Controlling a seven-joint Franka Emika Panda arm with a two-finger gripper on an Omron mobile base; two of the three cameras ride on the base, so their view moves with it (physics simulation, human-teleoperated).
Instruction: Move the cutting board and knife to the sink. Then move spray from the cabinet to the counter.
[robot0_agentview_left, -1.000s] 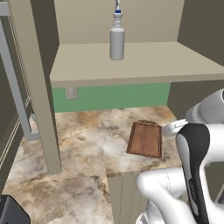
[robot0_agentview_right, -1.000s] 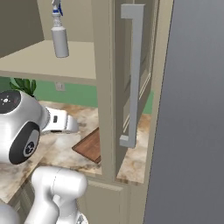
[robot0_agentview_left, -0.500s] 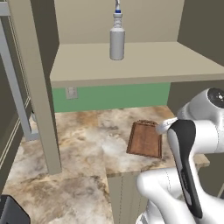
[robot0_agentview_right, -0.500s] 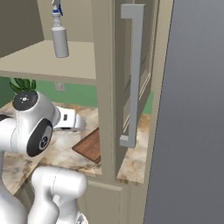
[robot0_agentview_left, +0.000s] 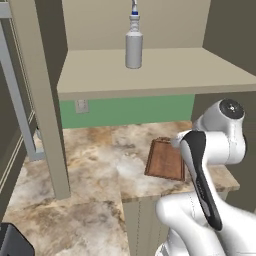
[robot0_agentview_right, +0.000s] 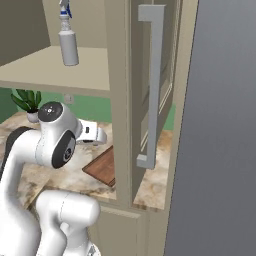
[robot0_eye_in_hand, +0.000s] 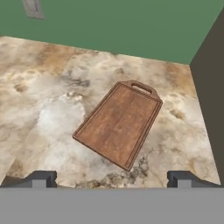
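over the counter (robot0_eye_in_hand: 52, 87), the hand (robot0_eye_in_hand: 112, 177) hovers open, seemingly above the cutting board (robot0_eye_in_hand: 118, 124).

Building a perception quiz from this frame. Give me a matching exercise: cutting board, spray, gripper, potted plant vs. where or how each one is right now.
Things:
1. cutting board
2. spray
3. gripper
4. potted plant

Places or states:
A. upright on the cabinet shelf
B. open, above the board, touching nothing
C. flat on the marble counter, handle toward the green wall
D. back of the counter by the green wall

Pairs: 1-C, 2-A, 3-B, 4-D
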